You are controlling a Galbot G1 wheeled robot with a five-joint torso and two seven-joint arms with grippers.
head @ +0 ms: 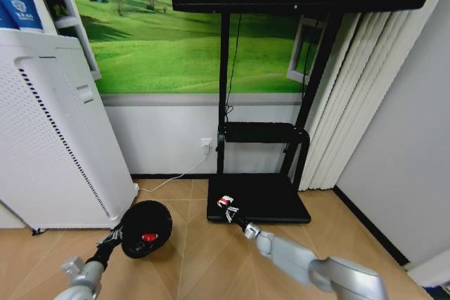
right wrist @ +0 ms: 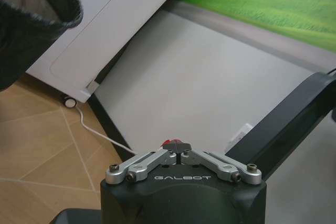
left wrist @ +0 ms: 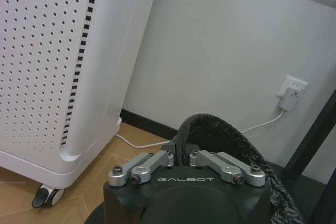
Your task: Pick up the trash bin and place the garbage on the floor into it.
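The left pincer (head: 118, 233) is down low by the wood floor (head: 197, 265), clenched on the near rim of the trash bin (head: 145, 228); from the left wrist view the fingers (left wrist: 167, 157) pinch together on the black liner edge of the bin (left wrist: 231, 145). The bin sits just in front of the tall white perforated appliance (head: 49, 138), and inside it a small red lump (head: 149, 237) lies at the bottom. Over on the other side the right pincer (head: 229, 211) reaches out over the front edge of the black stand base (head: 271, 201), and it is grasping the red-and-white wrapper (head: 225, 201), held right at the tips. The right wrist view backs that up: the fingers (right wrist: 170, 147) are closed tight, with a sliver of red (right wrist: 169, 141) poking out between them, and the bin (right wrist: 31, 19) looms dark at the corner, well apart from that pincer. A white cable (head: 172, 177) runs along the floor from the wall socket (head: 206, 145) toward the appliance. The wrapper hangs clear of the bin, off to its right.
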